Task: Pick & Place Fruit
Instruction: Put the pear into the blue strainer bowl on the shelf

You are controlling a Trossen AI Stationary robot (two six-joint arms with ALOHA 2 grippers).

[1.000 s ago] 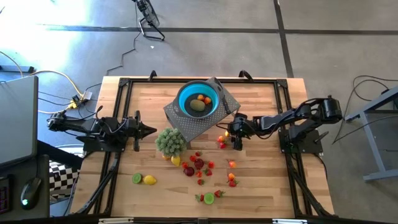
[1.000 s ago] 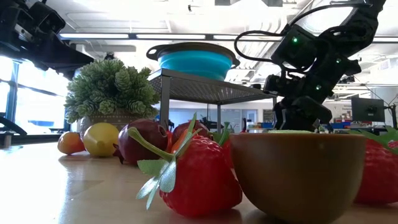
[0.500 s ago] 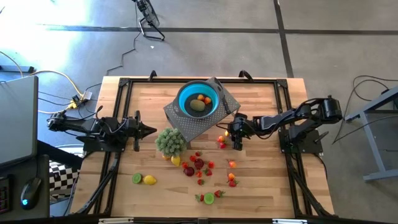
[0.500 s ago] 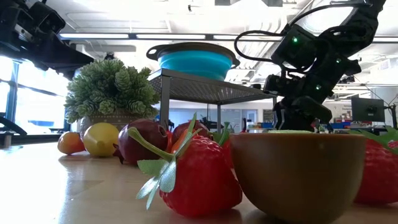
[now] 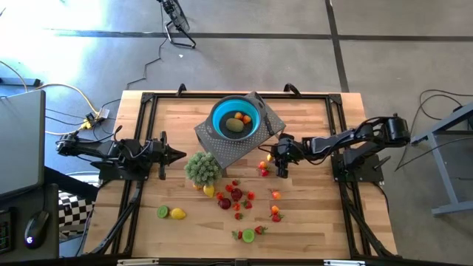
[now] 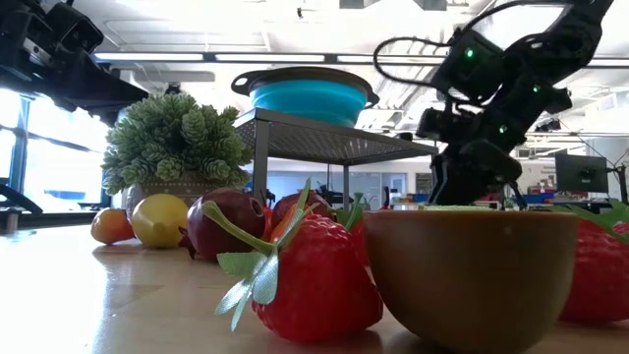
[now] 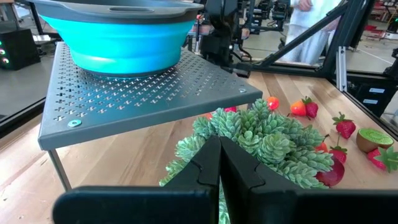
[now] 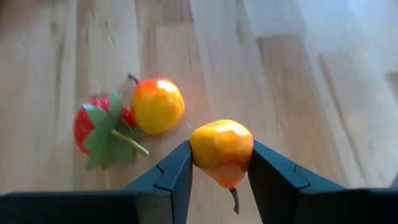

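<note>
Raised slightly since earlier: right gripper [image 8: 219, 169], clamped on orange-yellow fruit [image 8: 221, 149], near blue bowl [image 5: 236, 118]. Lift clear before crossing bowl rim. Left gripper [image 7: 219, 163] together, idle.

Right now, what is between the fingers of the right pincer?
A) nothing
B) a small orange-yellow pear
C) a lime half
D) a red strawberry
B: in the right wrist view, the right pincer has its two fingers pressed on both sides of a small orange-yellow pear, lifted above the table.
</note>
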